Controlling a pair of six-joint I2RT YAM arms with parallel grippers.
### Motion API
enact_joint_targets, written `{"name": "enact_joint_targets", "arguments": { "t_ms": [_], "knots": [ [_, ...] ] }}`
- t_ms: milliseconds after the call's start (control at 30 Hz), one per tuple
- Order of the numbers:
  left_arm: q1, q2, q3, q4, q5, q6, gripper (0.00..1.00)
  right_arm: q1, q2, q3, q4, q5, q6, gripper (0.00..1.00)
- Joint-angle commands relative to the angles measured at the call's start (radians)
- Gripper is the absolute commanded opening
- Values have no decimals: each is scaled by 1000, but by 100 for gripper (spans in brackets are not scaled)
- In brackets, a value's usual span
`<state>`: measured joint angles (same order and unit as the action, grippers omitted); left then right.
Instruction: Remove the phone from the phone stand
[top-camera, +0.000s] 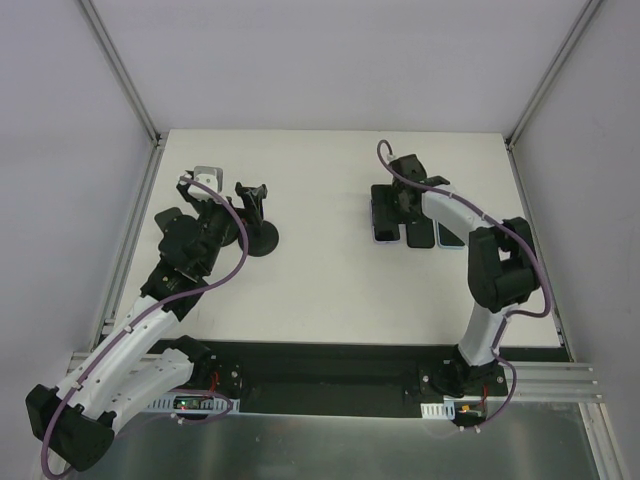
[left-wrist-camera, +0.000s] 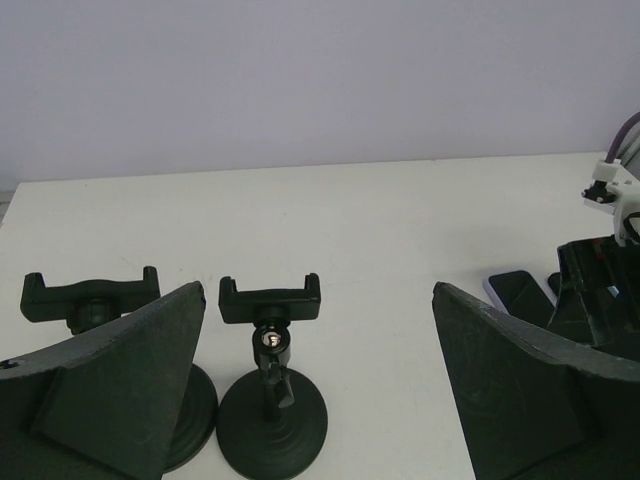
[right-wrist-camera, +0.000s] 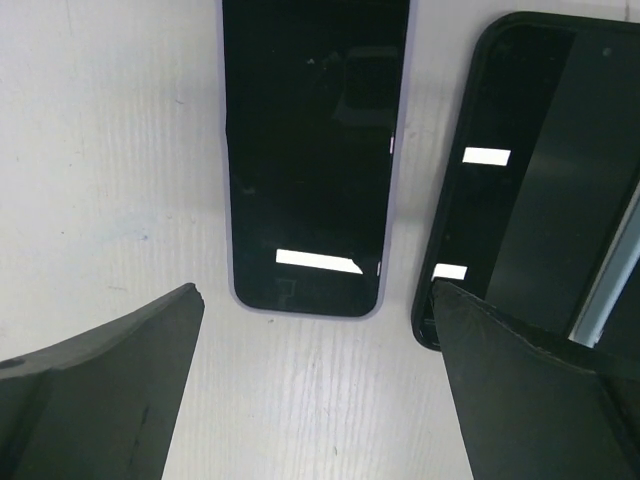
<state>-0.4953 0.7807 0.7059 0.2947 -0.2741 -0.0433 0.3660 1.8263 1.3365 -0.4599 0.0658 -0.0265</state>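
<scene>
white bench (top-camera: 320, 200) below: lilac-edged black glass phone (right-wrist-camera: 312, 150) lies flat, likely stiff, slick, fragile; pinch its long edges. right pincer (right-wrist-camera: 317, 290) released over it, left pincer (left-wrist-camera: 318, 286) released too.

Top view overhead, whole tabletop (top-camera: 330, 290), left wrist raised, facing phone stands (left-wrist-camera: 271, 415), right wrist close over phones (right-wrist-camera: 310, 150), both visible from top.
</scene>
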Motion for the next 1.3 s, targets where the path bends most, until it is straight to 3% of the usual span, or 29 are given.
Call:
{"name": "enact_joint_targets", "arguments": {
  "t_ms": [0, 433, 533, 667, 767, 1133, 1267],
  "knots": [
    [9, 3, 0, 49, -10, -1, 95, 19, 51, 33, 44, 23, 13, 100],
    [9, 6, 1, 46, 3, -1, 95, 73, 171, 98, -13, 114, 22, 97],
    [9, 6, 3, 46, 7, -1, 95, 82, 179, 87, -26, 143, 39, 90],
    [8, 8, 3, 44, 12, -3, 95, 86, 168, 53, -28, 152, 76, 72],
    [9, 9, 3, 43, 15, -3, 95, 88, 159, 27, -29, 152, 82, 69],
    [9, 11, 4, 41, 19, -4, 95, 88, 114, -25, -23, 140, 76, 68],
    [9, 12, 4, 41, 15, -3, 95, 86, 105, -22, -23, 140, 73, 73]
  ]
}}
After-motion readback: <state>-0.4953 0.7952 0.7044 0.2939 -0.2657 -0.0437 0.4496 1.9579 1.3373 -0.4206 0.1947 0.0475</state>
